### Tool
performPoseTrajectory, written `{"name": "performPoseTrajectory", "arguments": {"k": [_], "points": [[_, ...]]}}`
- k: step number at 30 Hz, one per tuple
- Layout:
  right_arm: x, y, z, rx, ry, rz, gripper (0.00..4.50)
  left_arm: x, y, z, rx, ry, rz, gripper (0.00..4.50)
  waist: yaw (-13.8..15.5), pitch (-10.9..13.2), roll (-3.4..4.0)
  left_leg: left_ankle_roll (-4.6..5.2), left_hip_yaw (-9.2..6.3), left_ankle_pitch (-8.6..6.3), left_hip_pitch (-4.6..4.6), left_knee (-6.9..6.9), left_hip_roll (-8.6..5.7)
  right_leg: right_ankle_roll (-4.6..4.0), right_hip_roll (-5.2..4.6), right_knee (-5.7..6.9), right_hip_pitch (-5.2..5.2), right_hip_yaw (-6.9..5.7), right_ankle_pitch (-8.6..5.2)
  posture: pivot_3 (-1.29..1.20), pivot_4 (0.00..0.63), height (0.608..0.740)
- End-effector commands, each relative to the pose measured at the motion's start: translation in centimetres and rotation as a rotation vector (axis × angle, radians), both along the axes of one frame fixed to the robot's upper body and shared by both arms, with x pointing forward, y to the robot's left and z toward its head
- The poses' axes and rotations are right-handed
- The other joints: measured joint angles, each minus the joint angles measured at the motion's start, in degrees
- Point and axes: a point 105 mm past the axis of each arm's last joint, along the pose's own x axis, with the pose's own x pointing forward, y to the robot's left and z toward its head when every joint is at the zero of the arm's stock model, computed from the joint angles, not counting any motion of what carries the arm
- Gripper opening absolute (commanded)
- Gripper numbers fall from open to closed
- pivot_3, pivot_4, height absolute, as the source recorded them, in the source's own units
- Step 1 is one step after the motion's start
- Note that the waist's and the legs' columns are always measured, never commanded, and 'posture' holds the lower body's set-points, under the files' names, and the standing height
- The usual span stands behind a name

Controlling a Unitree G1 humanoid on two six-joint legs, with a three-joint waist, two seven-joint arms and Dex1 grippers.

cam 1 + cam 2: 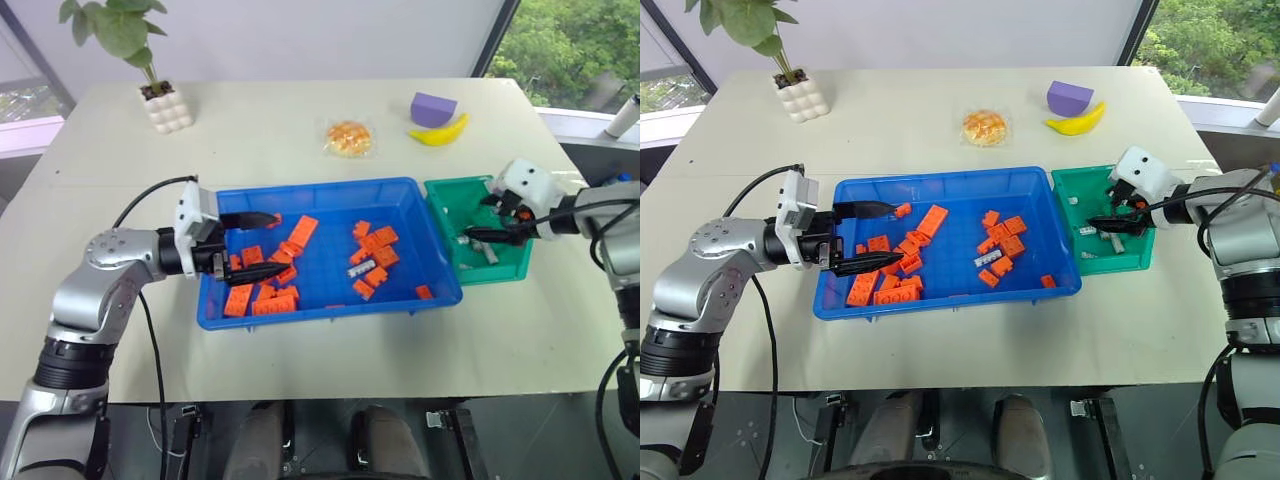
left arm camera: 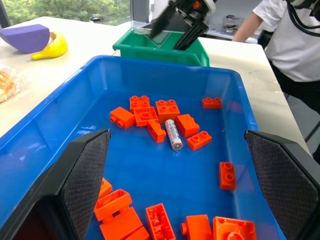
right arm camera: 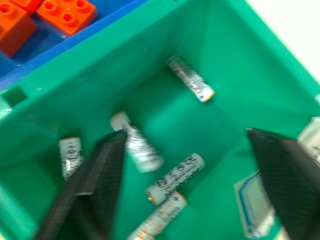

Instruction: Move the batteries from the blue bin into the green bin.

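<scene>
The blue bin [image 1: 310, 187] sits mid-table with many orange bricks and one silver battery [image 1: 358, 270] lying right of centre, also seen in the left wrist view as the battery [image 2: 173, 134]. My left gripper [image 1: 272, 243] hovers open over the bin's left part, above bricks, with nothing between its fingers. The green bin [image 1: 440, 215] stands against the blue bin's right side. My right gripper [image 1: 482, 220] hangs open just above it. Several batteries [image 3: 175, 177] lie loose on the green floor [image 3: 125, 65] between its fingers.
Orange bricks [image 1: 262, 300] crowd the blue bin's left and centre. At the back of the table are a potted plant [image 1: 165, 108], a wrapped pastry [image 1: 350, 138], a purple block [image 1: 433, 107] and a banana [image 1: 440, 132]. A person in a white shirt [image 2: 290, 35] stands beyond the table.
</scene>
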Motion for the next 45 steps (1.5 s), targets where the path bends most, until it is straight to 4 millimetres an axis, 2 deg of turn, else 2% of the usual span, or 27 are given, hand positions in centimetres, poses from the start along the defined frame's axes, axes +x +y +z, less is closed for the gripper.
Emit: {"name": "performPoseTrajectory", "arguments": {"k": [1,3,6,8,11,18,22,27,34,37,39,40,45], "points": [[1.2,1.3,4.9,-0.029,-0.197,0.045,4.4,-0.1,0.1,0.7,0.003,-0.038,-0.001,4.5,-0.1,0.0,0.02,0.0,0.02,0.0,0.0,0.0,0.0,0.0,-0.01,0.0,-0.01,0.01,0.0,0.0,0.15,0.739],[1.5,3.0,6.5,0.015,-0.243,0.105,4.4,-0.1,0.2,0.6,0.002,-0.037,0.008,4.5,-0.1,0.0,0.02,0.0,0.02,0.0,0.0,0.0,0.01,0.0,0.0,0.0,-0.03,0.01,0.0,0.0,0.15,0.739],[0.7,7.4,8.0,0.178,-0.221,0.269,4.4,-0.3,0.4,0.5,0.002,-0.035,0.021,4.5,-0.1,0.0,0.01,-0.01,0.0,0.0,0.0,-0.01,0.03,0.0,0.03,0.0,-0.02,0.01,0.0,0.0,0.15,0.739],[-0.2,9.8,8.0,0.26,-0.161,0.366,4.4,-0.4,0.5,0.5,0.003,-0.032,0.03,4.5,0.0,0.0,0.01,0.0,-0.03,0.0,0.0,-0.01,0.04,0.0,0.04,0.0,0.01,0.0,0.0,0.0,0.15,0.739],[-1.2,11.7,6.7,0.305,-0.07,0.449,4.4,-0.7,0.7,0.4,0.002,-0.029,0.045,4.5,0.6,0.0,0.01,0.0,-0.07,0.0,-0.02,0.02,-0.02,0.0,0.0,0.01,0.02,-0.01,0.0,0.0,0.15,0.739],[-1.3,13.5,3.1,0.306,0.059,0.51,4.4,-1.3,1.0,0.2,-0.001,-0.022,0.078,4.5,1.1,0.0,-0.02,0.05,-0.06,-0.03,-0.03,0.12,-0.03,0.0,-0.02,0.01,0.04,0.0,0.0,0.0,0.15,0.739],[-2.9,14.1,0.9,0.294,0.204,0.583,4.4,-1.7,1.2,0.0,0.001,-0.014,0.101,4.5,1.0,0.0,-0.02,0.05,-0.07,-0.03,-0.03,0.09,-0.02,0.0,-0.01,0.03,0.02,0.0,0.0,0.0,0.15,0.739],[-4.2,14.7,-0.5,0.291,0.295,0.627,4.4,-2.0,1.4,-0.1,0.0,-0.009,0.118,4.5,1.1,0.0,-0.01,0.05,-0.08,-0.03,-0.03,0.11,-0.01,0.0,-0.01,0.03,0.03,-0.01,0.0,0.0,0.15,0.739],[-5.0,15.5,-1.5,0.29,0.346,0.66,4.4,-2.0,1.5,-0.2,-0.001,-0.007,0.127,4.5,1.0,0.0,-0.02,0.05,-0.1,-0.03,-0.03,0.11,-0.01,0.0,0.01,0.03,0.03,-0.01,0.0,0.0,0.15,0.739],[-4.9,16.1,-2.0,0.286,0.343,0.663,3.56,-1.9,1.4,-0.3,-0.003,-0.008,0.126,4.5,1.1,0.0,-0.02,0.05,-0.1,-0.03,-0.03,0.11,-0.01,0.0,0.01,0.03,0.03,-0.01,0.0,0.0,0.15,0.739],[-4.9,16.2,-2.0,0.29,0.335,0.662,2.54,-1.9,1.4,-0.2,-0.002,-0.009,0.125,4.5,1.0,0.0,-0.02,0.05,-0.09,-0.03,-0.03,0.11,-0.01,0.0,0.0,0.03,0.03,-0.01,0.0,0.0,0.15,0.739],[-4.8,16.3,-2.0,0.292,0.325,0.658,2.26,-1.9,1.4,-0.3,-0.001,-0.01,0.126,4.5,1.0,0.0,-0.02,0.05,-0.09,-0.03,-0.03,0.11,-0.01,0.0,0.01,0.03,0.03,-0.01,0.0,0.0,0.15,0.739],[-4.3,16.3,-2.0,0.286,0.294,0.637,2.26,-1.9,1.5,-0.2,0.002,-0.013,0.135,4.5,1.1,0.0,-0.02,0.04,-0.09,-0.03,-0.03,0.11,-0.01,0.0,0.01,0.02,0.03,-0.01,0.0,0.0,0.15,0.739]]}}
